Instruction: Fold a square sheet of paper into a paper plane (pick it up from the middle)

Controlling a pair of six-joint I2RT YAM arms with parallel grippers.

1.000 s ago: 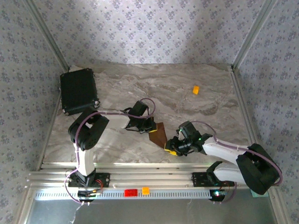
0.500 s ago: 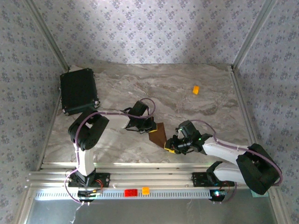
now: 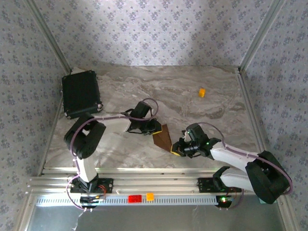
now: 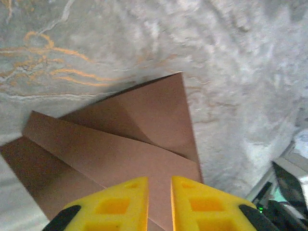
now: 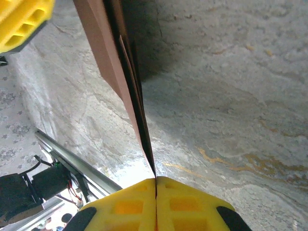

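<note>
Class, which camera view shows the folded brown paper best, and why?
The left wrist view: the brown paper faces the camera, folds and creases plain. The top view shows it small. The right wrist view shows it edge-on, pinched in the right gripper.

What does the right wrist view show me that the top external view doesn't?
Right wrist: the right gripper with its yellow tips pressed shut on the edge of the thin dark brown folded paper, whose stacked layers appear edge-on. Top external: the black rectangular case and the small orange block. Both: that paper and the grey marbled tabletop.
</note>
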